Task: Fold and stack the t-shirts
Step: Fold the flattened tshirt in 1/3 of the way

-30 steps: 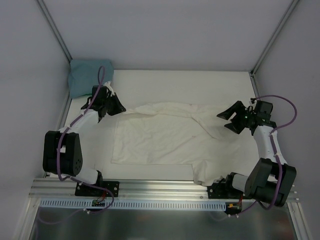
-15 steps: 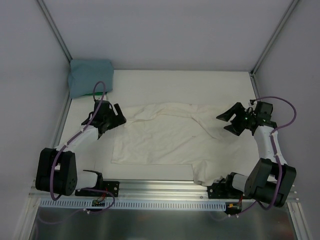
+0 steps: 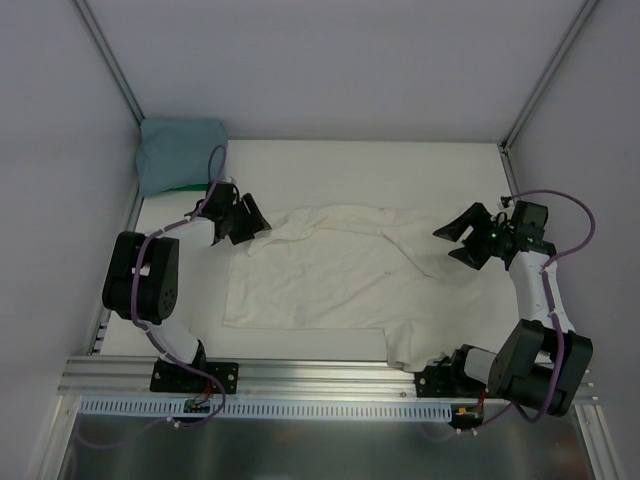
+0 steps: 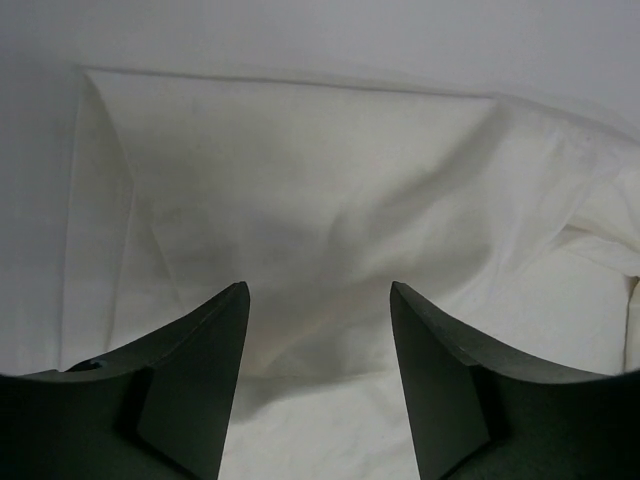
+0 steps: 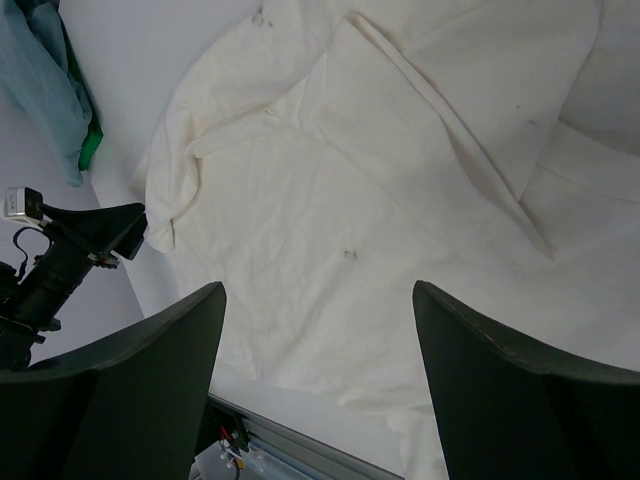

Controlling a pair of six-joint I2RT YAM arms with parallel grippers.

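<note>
The cream t-shirt (image 3: pixel 330 270) lies spread and rumpled across the middle of the table, one part hanging near the front edge. The teal-blue t-shirt (image 3: pixel 178 152) sits folded in the back left corner. My left gripper (image 3: pixel 248 218) is open at the cream shirt's upper left edge; in the left wrist view its gripper (image 4: pixel 318 290) shows nothing between the fingers, only cream cloth (image 4: pixel 300 180) beneath. My right gripper (image 3: pixel 462 238) stands open above the shirt's right side, the cream cloth (image 5: pixel 350 200) well below its fingers (image 5: pixel 130 370).
A green item (image 3: pixel 180 187) peeks out under the teal shirt. Grey walls enclose the table on the left, back and right. A metal rail (image 3: pixel 320 375) runs along the front edge by the arm bases.
My left gripper has gone from shut to open, letting go of the cream shirt's left edge, and shifted right toward the shirt. The right arm has not moved.
</note>
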